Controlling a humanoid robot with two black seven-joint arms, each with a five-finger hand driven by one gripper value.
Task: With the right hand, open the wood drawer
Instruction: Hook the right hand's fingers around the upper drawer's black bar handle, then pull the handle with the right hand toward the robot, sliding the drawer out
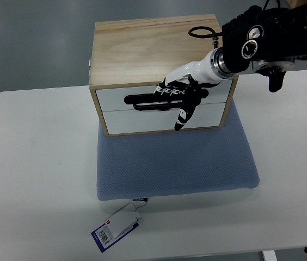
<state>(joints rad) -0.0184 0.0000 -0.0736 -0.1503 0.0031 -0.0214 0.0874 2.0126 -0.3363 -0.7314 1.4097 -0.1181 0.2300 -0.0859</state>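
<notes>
The wood drawer (161,103), the upper white-fronted one with a long black slot handle in a pale wooden two-drawer box (153,49), looks flush with the box front, so it is judged not yet pulled out. Nearest the camera, a blue-and-white tag with a barcode (116,228) lies on the white table (34,163), tied to the padded blue-grey fabric mat (175,163). The box stands on the mat's far edge, probably so that it does not slide when pulled. The white-and-black right hand (180,98) reaches in from the upper right, its fingers (167,87) curled at the handle while one finger (183,117) hangs down over the lower drawer front (142,120). Whether the fingertips are truly hooked inside the slot is hard to make out. The forearm hides part of the box's right edge.
</notes>
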